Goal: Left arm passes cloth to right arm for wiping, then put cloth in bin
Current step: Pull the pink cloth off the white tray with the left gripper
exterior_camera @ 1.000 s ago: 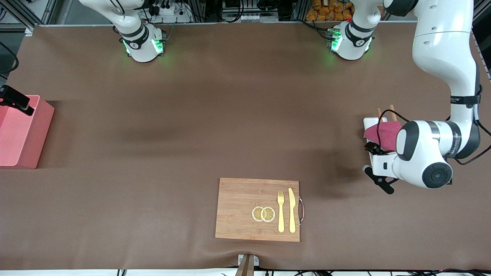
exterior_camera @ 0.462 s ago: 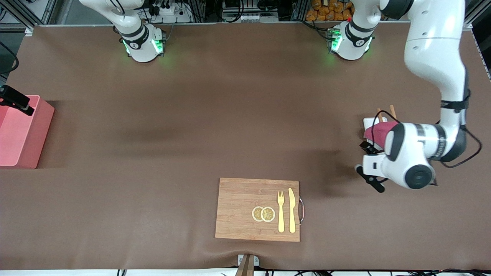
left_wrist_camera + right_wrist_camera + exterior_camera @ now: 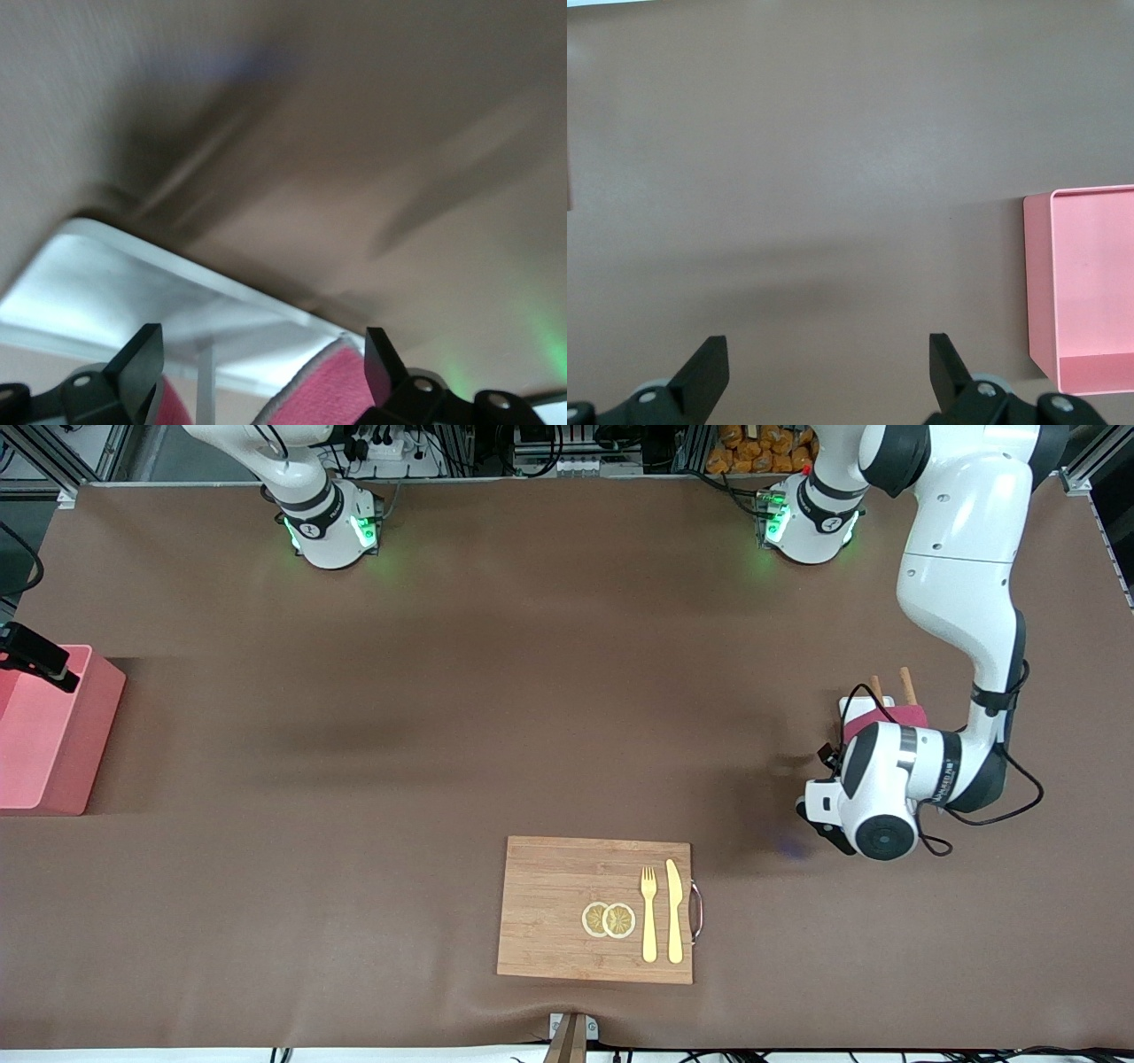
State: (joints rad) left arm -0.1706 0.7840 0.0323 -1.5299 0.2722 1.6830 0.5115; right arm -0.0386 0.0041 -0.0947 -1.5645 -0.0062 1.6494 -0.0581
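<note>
The maroon cloth (image 3: 902, 715) lies on a white tray (image 3: 854, 708) toward the left arm's end of the table, mostly covered by the left arm's hand. In the left wrist view the left gripper (image 3: 261, 341) is open, and the cloth (image 3: 328, 390) and the tray (image 3: 133, 274) show between its fingers. It holds nothing. The pink bin (image 3: 99, 726) stands at the right arm's end of the table. The right gripper (image 3: 828, 350) is open and empty over bare table beside the bin (image 3: 1036, 283).
A wooden cutting board (image 3: 549, 908) with two lemon slices (image 3: 609, 919), a fork (image 3: 648, 912) and a knife (image 3: 674, 911) lies near the front camera. Two wooden sticks (image 3: 905, 682) poke out by the tray. A brown mat covers the table.
The left arm's hand has swung in over the tray and now covers more of the cloth. Both grippers stay open. The right arm has not moved.
</note>
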